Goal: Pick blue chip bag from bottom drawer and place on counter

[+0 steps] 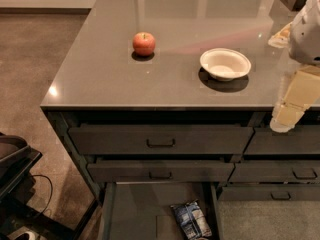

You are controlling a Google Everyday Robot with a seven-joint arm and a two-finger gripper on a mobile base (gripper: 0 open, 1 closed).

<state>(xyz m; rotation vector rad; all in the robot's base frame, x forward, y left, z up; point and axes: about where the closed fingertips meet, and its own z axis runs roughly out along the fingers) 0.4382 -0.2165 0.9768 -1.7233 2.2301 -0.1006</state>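
Risk: the chip bag (192, 219) lies in the open bottom drawer (134, 210), close to its right wall. The gripper (287, 113) hangs right, beside the counter (100, 69) edge, fully open. Reaching down, it could hit that wall.

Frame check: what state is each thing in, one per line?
bottom drawer: pulled open.
blue chip bag: lying in the bottom drawer, not gripped.
drawers above: look shut.
bowl: upright, empty, on the counter.
apple: whole, upright on the counter.
gripper: hanging by the counter's right front edge, well clear of the blue chip bag.
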